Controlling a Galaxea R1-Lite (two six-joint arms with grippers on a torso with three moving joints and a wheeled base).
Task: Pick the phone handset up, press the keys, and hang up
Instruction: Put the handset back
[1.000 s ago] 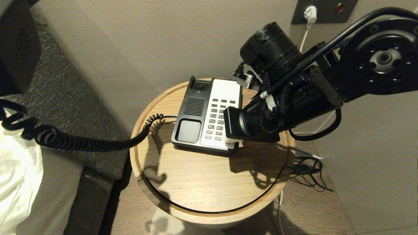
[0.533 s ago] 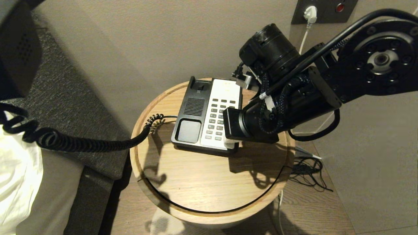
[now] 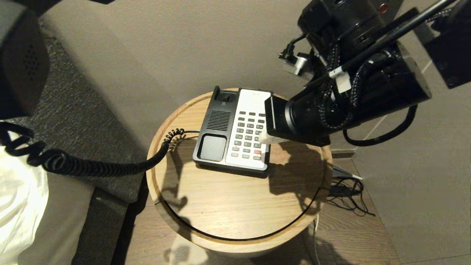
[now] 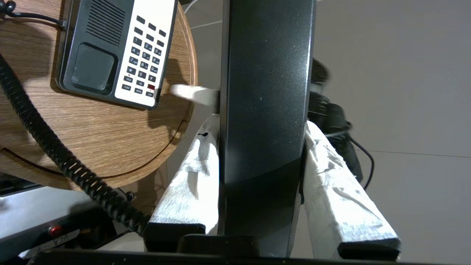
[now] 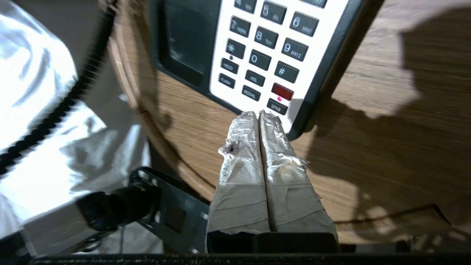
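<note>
My left gripper (image 4: pixel 261 127) is shut on the phone handset (image 4: pixel 265 92), its white-wrapped fingers (image 4: pixel 191 176) pressed against both of its sides. In the head view the handset (image 3: pixel 22 62) hangs off the table at far left, and its coiled cord (image 3: pixel 84 165) stretches to the black-and-white phone base (image 3: pixel 217 129). The base's cradle is empty. My right gripper (image 3: pixel 262 138) is shut and hovers just above the near right corner of the keys (image 3: pixel 248 134). In the right wrist view its closed tips (image 5: pixel 259 115) sit next to the bottom-row key under the red key (image 5: pixel 282 91).
The phone stands at the back of a round wooden table (image 3: pixel 228 206) with a raised rim. A grey upholstered headboard (image 3: pixel 73 103) and white bedding (image 3: pixel 18 206) are on the left. Cables (image 3: pixel 346 191) lie on the floor at right, with a wall close behind.
My right arm has lifted up and back from the keypad's near right corner, uncovering the bottom keys and the red key. The handset and cord have barely moved.
</note>
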